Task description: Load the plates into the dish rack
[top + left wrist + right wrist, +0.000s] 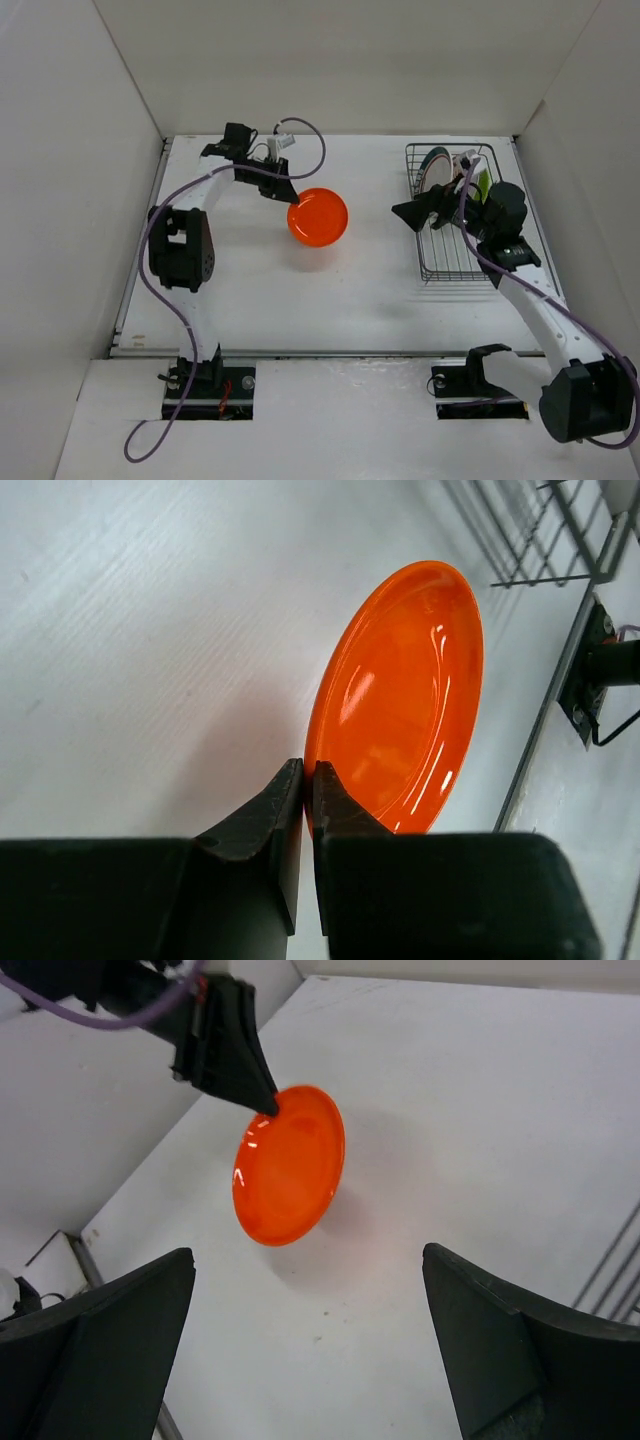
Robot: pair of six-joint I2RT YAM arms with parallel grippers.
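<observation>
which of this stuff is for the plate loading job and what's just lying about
For the job:
- orange plate, pinched by left claw
- rack
- teal-rimmed plate and lime plate, already standing in it
- right claw, open

Not part of it:
- purple cables
- table

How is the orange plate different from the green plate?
The orange plate is held tilted outside the dish rack, its rim pinched in the left gripper's jaws; the green plate stands on edge inside it. The orange plate shows fully; the green plate is mostly hidden behind the right arm. Both are plates.
</observation>
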